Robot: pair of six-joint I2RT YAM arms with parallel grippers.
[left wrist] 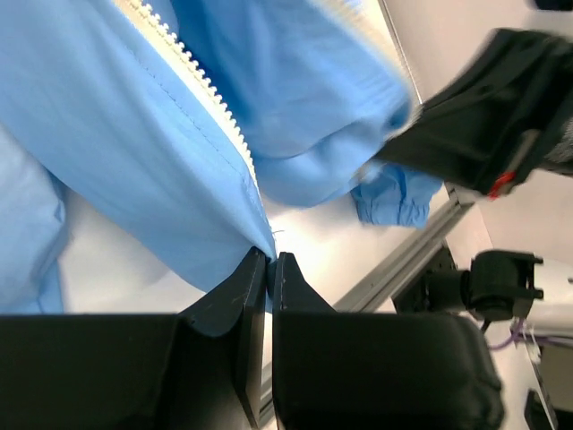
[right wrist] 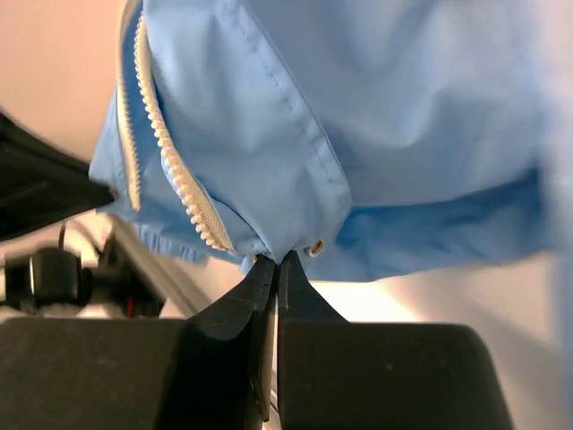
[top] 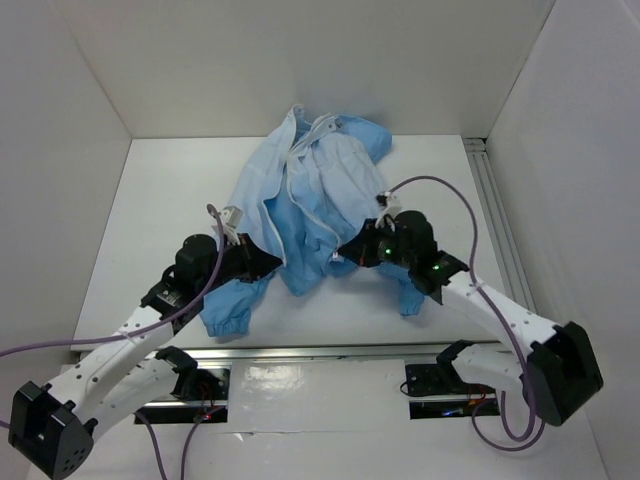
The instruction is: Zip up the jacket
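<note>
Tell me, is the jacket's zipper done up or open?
Open. Each wrist view shows an unmeshed row of zipper teeth on a loose jacket edge, one pinched by the left gripper, one by the right gripper.

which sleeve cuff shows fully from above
The cuff beside the left arm: its gathered end lies fully in view, while the other cuff only peeks out from under the right arm.

A flat white desk [top: 160, 200] sits inside plain white panels: a far wall [top: 300, 60], a left wall [top: 50, 150] and a right wall [top: 570, 150]. A long silver metal rail [top: 497, 215] runs along the desk's right edge. A second silver rail [top: 330, 352] crosses the near edge, with a glossy white strip [top: 320, 390] just nearer.
</note>
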